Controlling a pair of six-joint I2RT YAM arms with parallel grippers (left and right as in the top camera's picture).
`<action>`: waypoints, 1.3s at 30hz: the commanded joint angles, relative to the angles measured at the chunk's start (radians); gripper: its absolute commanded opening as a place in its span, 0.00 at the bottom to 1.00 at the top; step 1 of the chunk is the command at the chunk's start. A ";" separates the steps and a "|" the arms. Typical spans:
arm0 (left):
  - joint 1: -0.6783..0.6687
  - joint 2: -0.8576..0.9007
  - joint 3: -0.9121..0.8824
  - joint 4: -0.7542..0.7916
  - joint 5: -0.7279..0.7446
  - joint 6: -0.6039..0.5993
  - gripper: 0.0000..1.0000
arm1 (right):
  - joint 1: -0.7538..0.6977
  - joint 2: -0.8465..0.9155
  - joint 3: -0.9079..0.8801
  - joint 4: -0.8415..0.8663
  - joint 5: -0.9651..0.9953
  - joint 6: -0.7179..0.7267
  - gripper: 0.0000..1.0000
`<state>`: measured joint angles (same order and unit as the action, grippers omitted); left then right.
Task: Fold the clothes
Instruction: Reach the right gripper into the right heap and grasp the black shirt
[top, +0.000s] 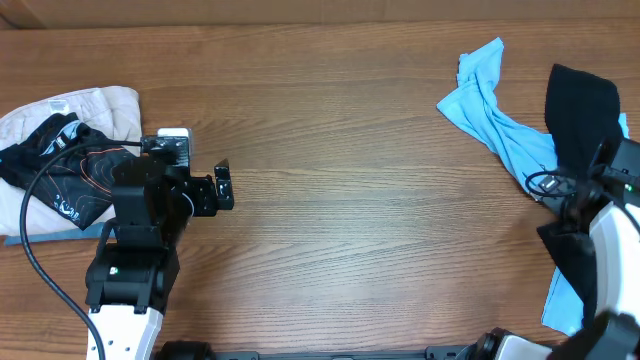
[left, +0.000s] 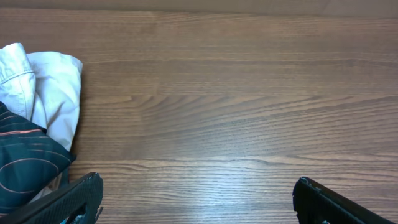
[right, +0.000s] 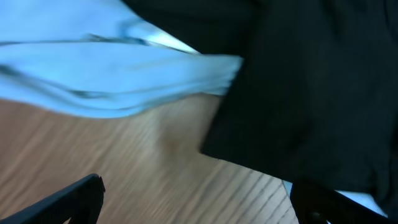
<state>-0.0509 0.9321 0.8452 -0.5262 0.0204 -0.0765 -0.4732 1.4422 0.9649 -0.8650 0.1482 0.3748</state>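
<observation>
The left gripper (left: 198, 186) is held over bare wooden table (top: 350, 200) with its jaws spread wide and nothing between them. Just to its left, a heap is seen at the table's left edge: a white garment (left: 56, 93) is crumpled underneath and a black patterned garment (left: 25, 162) with thin orange lines is laid on top. The heap is crossed in the overhead view by a black cable (top: 27, 225) of the left arm. On the far right, a light blue garment (top: 490, 110) is stretched out in a rumpled strip, and a black garment (top: 580, 110) is draped partly over it and lies under the right arm (top: 612, 235). The right gripper (right: 198, 186) is likewise opened wide above the wood, close above both cloths; the wrist view is blurred, and no cloth is seen pinched between its fingers (right: 68, 199).
</observation>
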 joint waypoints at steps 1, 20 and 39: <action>-0.004 0.006 0.029 0.007 0.013 -0.018 1.00 | -0.014 0.070 0.005 0.009 0.018 0.042 1.00; -0.004 0.010 0.029 0.007 0.014 -0.018 1.00 | -0.015 0.303 0.005 0.123 0.132 0.102 0.93; -0.004 0.010 0.029 0.007 0.013 -0.017 1.00 | -0.016 0.316 0.010 0.111 0.131 0.101 0.04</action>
<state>-0.0509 0.9394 0.8459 -0.5240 0.0231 -0.0765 -0.4847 1.7580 0.9668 -0.7525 0.2726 0.4698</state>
